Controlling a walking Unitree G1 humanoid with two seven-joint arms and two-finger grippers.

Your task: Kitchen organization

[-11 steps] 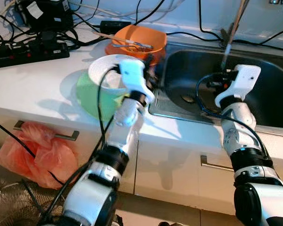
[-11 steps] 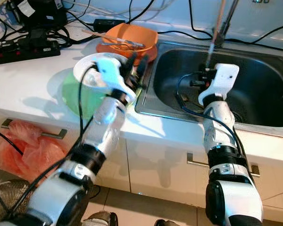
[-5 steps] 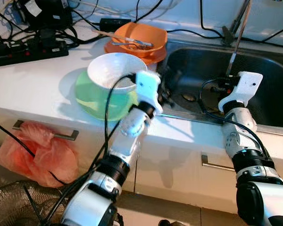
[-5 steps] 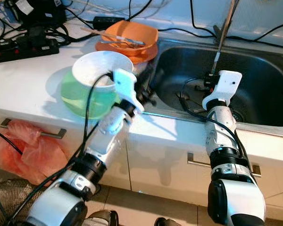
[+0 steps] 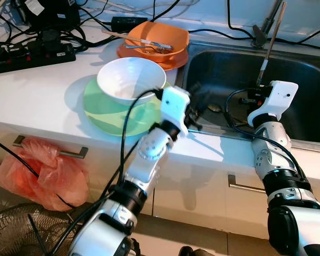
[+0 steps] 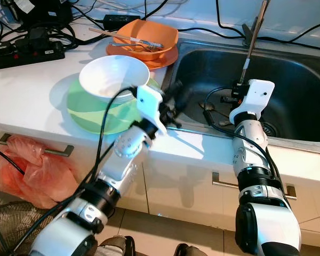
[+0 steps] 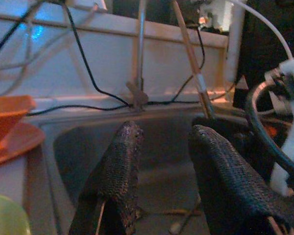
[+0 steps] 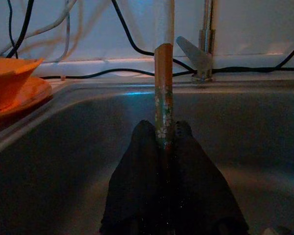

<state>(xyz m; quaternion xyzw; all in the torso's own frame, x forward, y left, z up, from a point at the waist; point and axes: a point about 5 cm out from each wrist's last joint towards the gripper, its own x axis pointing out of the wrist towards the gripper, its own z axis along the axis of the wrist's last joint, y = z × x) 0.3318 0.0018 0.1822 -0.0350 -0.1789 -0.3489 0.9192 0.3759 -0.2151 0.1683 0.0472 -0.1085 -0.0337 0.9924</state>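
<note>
A white bowl (image 5: pixel 130 79) sits on a green plate (image 5: pixel 104 114) on the white counter. My left gripper (image 5: pixel 198 102) hovers over the sink's left rim, just right of the bowl, open with nothing between its fingers (image 7: pixel 121 166). Inside the steel sink (image 5: pixel 229 69), my right gripper (image 5: pixel 257 90) is shut on a long wooden chopstick (image 5: pixel 270 37) that stands nearly upright. The right wrist view shows the chopstick (image 8: pixel 163 93) pinched between the fingertips. An orange bowl (image 5: pixel 159 38) holding cutlery rests on an orange plate at the back of the counter.
A power strip (image 5: pixel 29 56) and tangled cables lie at the back left. The tap (image 7: pixel 138 93) stands behind the sink, and small items lie near the drain (image 5: pixel 214 108). A red plastic bag (image 5: pixel 40 173) hangs at a drawer handle (image 5: pixel 50 152) below.
My left gripper has come off the white bowl's rim and moved right to the sink's edge. The bowl now rests level on the green plate. The right arm barely moved.
</note>
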